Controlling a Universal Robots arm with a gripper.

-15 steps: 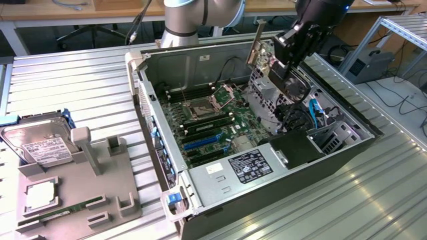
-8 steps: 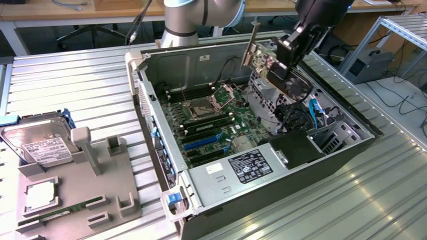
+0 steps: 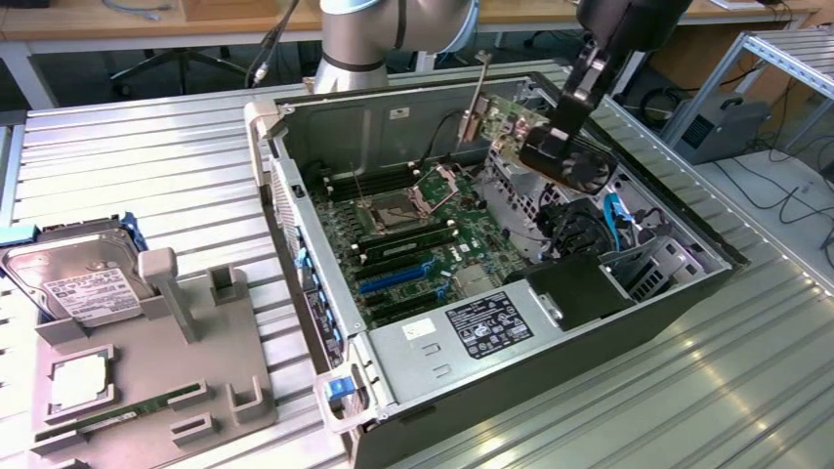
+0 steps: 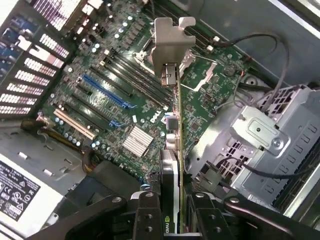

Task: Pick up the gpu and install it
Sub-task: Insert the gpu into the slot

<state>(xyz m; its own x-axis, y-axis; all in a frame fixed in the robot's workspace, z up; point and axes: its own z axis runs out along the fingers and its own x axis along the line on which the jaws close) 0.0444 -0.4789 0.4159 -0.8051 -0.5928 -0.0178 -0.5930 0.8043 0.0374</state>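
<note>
The claw [image 4: 172,202] is partly closed on the gpu [image 4: 175,130], with one finger on each flat face of the card. You see the card edge-on between the two dark fingers [image 4: 146,212], which pinch it at its near end.

From the claw, the gpu reaches straight out, away from the wrist. Its silver bracket [image 4: 169,45] is at the far end, well apart from the fingers.

Beyond the card lies the green motherboard [image 4: 115,85] inside the open computer case [image 3: 280,166]. A long blue slot [image 4: 107,92] sits off to one side of the claw's line. The card appears to hang clear above the board and touches none of it.

Judge the gpu as light, thin and stiff, so it will not sag in this grip. It is also fragile. Its faces carry small parts that a hard squeeze or a knock could damage, and its smooth flat sides could slip or twist between the pads.

The bare board edges and the metal bracket look like the safest places to hold. The contact edge is best kept free.
</note>
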